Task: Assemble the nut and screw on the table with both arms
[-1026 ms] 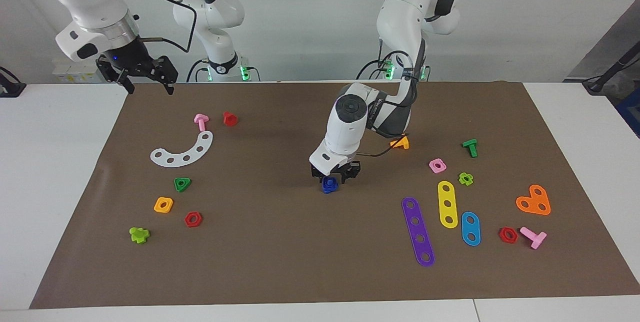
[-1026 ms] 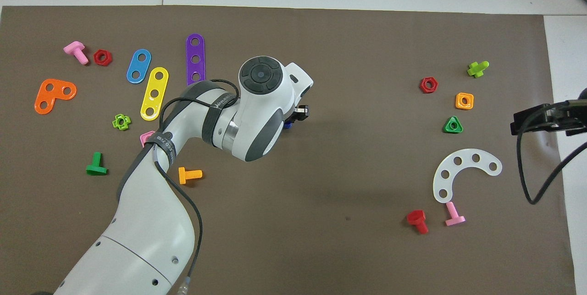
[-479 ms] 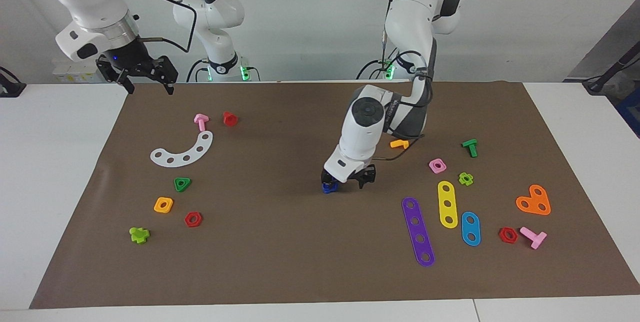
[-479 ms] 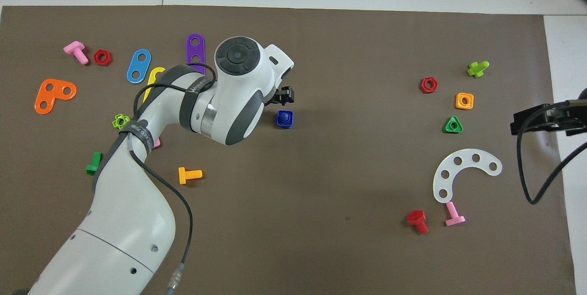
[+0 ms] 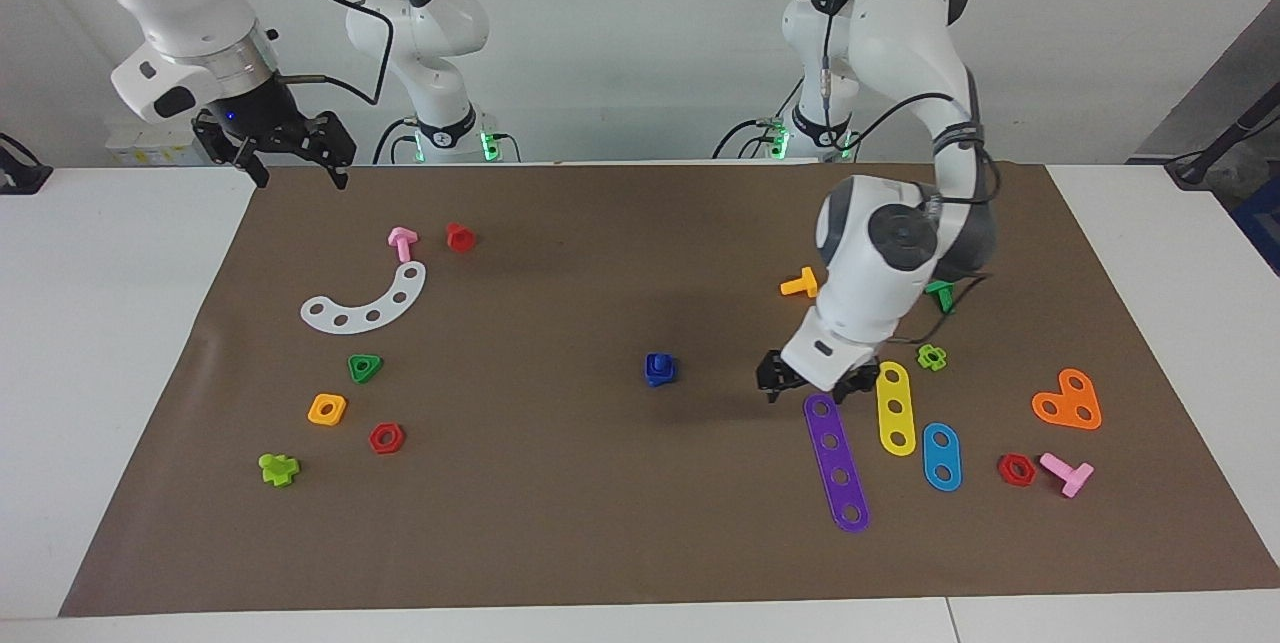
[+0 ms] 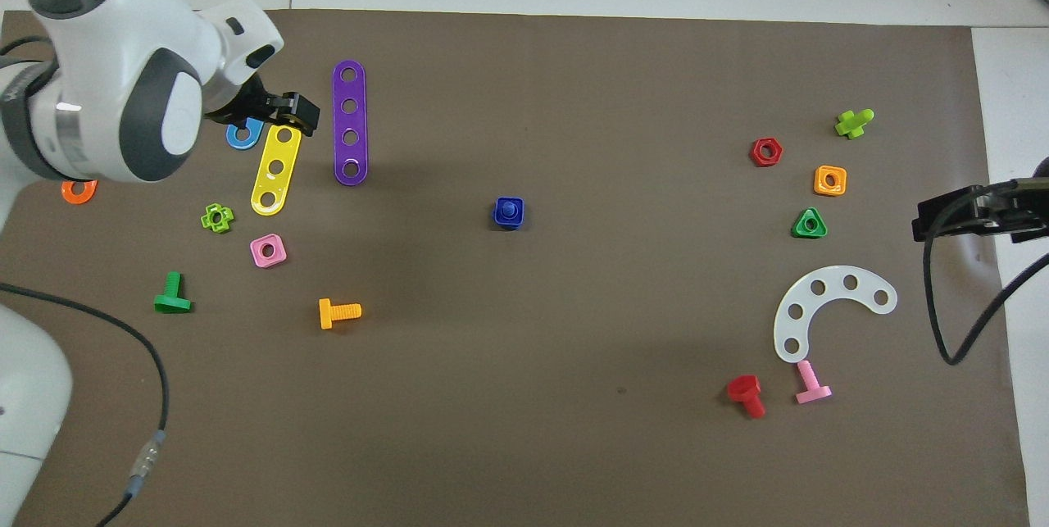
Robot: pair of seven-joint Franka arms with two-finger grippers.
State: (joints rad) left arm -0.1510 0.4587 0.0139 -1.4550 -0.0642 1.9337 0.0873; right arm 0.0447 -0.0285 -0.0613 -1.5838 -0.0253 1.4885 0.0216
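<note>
I see the white tabletop [image 5: 120, 343] under the large brown mat [image 5: 600, 503], with both arms working from their own end. My left arm [image 5: 880, 253] drops from a raised shoulder, folds at the elbow over the mat's left-arm end, and points its forearm steeply down; its wrist is tilted so the left hand [image 5: 812, 389] hangs low over the yellow three-hole strip [image 6: 275, 170]. That hand is released, its fingers spread with nothing between them. My right arm [image 5: 190, 33] waits, held high at the right-arm end, with the right hand [image 5: 298, 170] hanging above the mat's edge there; its fingers are spread too and it carries nothing. Next in size, the white curved strip [image 5: 368, 300] lies toward the right arm's end, and the orange heart-shaped plate [image 5: 1068, 401] lies at the left arm's end. The blue oval strip [image 5: 941, 456] sits just beside the yellow one, farther from the robots. Smallest, the nut [image 5: 659, 375] and the screw [image 5: 659, 362] sit together as one dark-blue piece near the middle of the mat, the screw's shank rising through the nut, well apart from both hands and touched by neither. An orange bolt [image 6: 338, 312] lies on its side, nearer the robots than the pink square nut [image 6: 268, 250].
</note>
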